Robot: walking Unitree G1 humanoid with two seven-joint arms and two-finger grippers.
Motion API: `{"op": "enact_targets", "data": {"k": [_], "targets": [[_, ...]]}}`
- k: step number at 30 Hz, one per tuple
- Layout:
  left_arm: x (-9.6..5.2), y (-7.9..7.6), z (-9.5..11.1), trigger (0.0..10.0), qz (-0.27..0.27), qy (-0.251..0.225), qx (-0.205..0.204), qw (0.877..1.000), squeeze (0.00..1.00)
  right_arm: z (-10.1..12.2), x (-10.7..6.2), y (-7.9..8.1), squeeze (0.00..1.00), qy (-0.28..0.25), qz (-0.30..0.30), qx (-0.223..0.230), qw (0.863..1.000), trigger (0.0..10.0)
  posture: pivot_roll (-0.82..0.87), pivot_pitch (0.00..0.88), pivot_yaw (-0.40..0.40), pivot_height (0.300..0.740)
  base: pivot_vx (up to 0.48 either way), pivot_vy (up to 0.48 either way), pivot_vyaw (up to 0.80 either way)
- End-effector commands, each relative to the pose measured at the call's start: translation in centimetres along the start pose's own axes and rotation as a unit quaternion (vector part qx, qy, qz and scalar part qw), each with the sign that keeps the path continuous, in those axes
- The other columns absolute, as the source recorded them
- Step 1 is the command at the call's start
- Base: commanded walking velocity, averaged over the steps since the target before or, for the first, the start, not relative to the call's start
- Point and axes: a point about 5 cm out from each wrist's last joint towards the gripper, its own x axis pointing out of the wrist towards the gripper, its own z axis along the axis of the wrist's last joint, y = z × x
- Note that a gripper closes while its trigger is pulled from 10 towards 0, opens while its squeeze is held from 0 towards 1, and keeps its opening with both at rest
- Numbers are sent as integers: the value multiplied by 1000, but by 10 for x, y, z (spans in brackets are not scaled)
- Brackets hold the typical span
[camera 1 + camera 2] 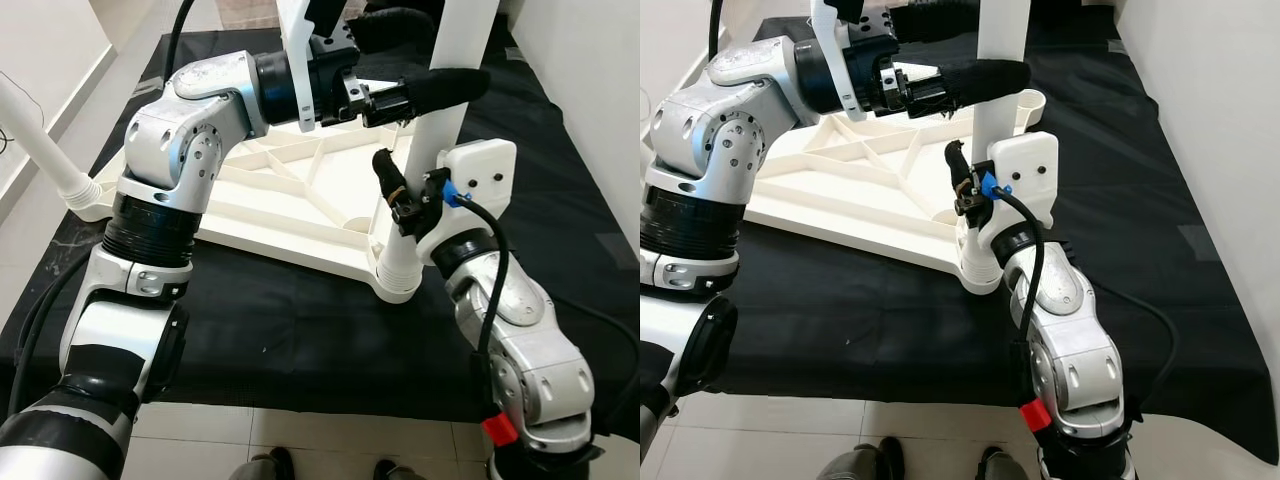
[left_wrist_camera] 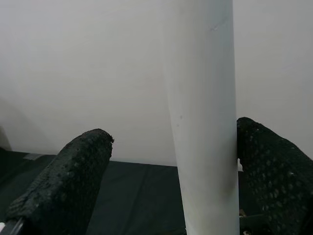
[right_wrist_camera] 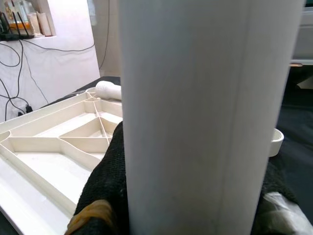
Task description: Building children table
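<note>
Table leg (image 1: 445, 110) upright in corner socket of the upturned tabletop (image 1: 290, 205) on black mat (image 1: 300, 340) | left gripper (image 1: 425, 90) straddles leg, fingers apart, steadying | right gripper (image 1: 400, 200) clamped low on leg, apparently seating it.

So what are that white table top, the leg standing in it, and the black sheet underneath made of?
Table top: looks like moulded plastic, cream-white, with stiffening ribs on its upturned underside. Leg: probably the same plastic, smooth with a slight sheen; hollow or solid, I cannot tell. Black sheet: seems to be matte fabric, with soft creases.
</note>
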Motion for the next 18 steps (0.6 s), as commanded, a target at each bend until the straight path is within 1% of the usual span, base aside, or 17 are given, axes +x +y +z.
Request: {"op": "enact_targets", "data": {"k": [1, 8, 13, 17, 18], "targets": [[-1, 0, 3, 10000, -2, -8, 6, 1000, 0, -48, -9, -9, 0, 133, -31, 11, 991, 0, -1, 270, 68, 740, 0, 0, 0], [2, 1, 4, 10000, -3, -12, 3, 1000, 0, -48, -12, -7, 0, 130, -30, 16, 991, 0, 1, 270, 70, 740, 0, 0, 0], [4, 1, 3, 10000, -4, -19, -13, 1000, 0, -44, -17, -4, 0, 111, -28, 21, 993, 0, 0, 276, 81, 740, 0, 0, 0], [5, 2, 3, 10000, -5, -20, -15, 1000, 0, -43, -19, -3, 0, 108, -26, 22, 994, 0, 0, 276, 81, 740, 0, 0, 0], [6, 2, 3, 10000, -7, -21, -18, 1000, 0, -40, -20, -2, 0, 95, -23, 20, 995, 0, -4, 272, 85, 740, 0, 0, 0]]}}
